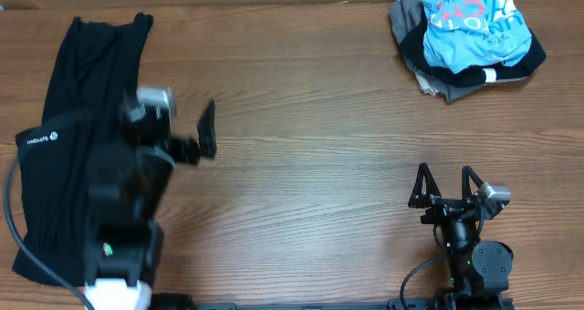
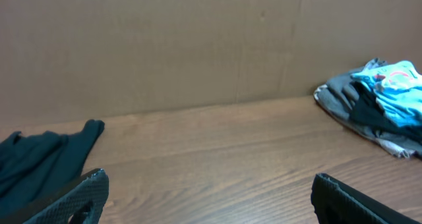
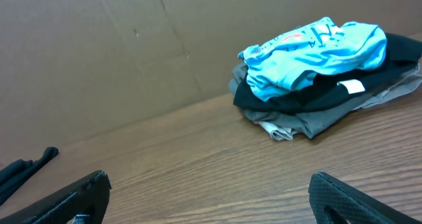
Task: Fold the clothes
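A long black garment [image 1: 73, 109] with a small white logo lies flat at the table's left; its edge shows in the left wrist view [image 2: 39, 161]. A light blue T-shirt [image 1: 479, 23] with white lettering tops a pile of black and grey clothes [image 1: 438, 73] at the far right, also seen in the left wrist view [image 2: 399, 85] and the right wrist view [image 3: 316, 49]. My left gripper [image 1: 172, 128] [image 2: 211, 197] is open and empty, raised by the black garment's right edge. My right gripper [image 1: 445, 178] [image 3: 211, 194] is open and empty over bare wood, well in front of the pile.
The table is brown wood [image 1: 301, 100]. A brown cardboard wall [image 2: 198, 46] stands along the far edge. The left arm's body and cable cover the black garment's lower part.
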You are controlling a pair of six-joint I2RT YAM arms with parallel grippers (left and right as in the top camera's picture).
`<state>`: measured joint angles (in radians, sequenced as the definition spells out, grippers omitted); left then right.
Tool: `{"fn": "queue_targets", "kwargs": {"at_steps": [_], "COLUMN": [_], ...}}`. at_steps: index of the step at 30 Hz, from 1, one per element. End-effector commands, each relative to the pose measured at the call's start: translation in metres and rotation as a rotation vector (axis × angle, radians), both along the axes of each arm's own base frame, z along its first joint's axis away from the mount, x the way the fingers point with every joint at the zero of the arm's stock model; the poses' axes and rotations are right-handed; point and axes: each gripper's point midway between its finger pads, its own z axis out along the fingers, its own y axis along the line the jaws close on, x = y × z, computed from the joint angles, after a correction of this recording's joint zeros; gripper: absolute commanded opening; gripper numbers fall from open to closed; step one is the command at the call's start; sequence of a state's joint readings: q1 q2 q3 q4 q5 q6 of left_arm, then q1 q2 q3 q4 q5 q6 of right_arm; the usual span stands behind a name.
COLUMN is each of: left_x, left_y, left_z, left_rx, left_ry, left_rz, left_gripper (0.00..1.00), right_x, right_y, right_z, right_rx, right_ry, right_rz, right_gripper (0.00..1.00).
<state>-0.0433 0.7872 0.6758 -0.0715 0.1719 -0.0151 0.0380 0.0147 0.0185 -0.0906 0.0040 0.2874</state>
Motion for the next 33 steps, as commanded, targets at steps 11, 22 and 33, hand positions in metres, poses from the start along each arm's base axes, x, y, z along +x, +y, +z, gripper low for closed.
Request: {"fn": "queue_targets", "kwargs": {"at_steps": [11, 22, 33], "left_x": [-0.061, -0.072, -0.076], "left_y": [0.018, 0.033, 0.038], "left_z": [-0.082, -0.1, -0.13], "left_rx": [-0.014, -0.015, -0.018], "left_ry": [-0.208, -0.233, -0.114], "left_rz": [0.062, 0.139, 0.159], "left_gripper": [1.0, 1.0, 1.0], "right_x": [0.0, 0.0, 0.0], "right_y": [-0.002, -0.002, -0.002], "right_z": [-0.001, -0.001, -0.001], "right_rx": [-0.006, -0.006, -0.006], "right_ry": [-0.009, -0.009, -0.009], "right_rz": [-0.008, -0.008, -0.008], "right_gripper": [1.0, 1.0, 1.0]}}
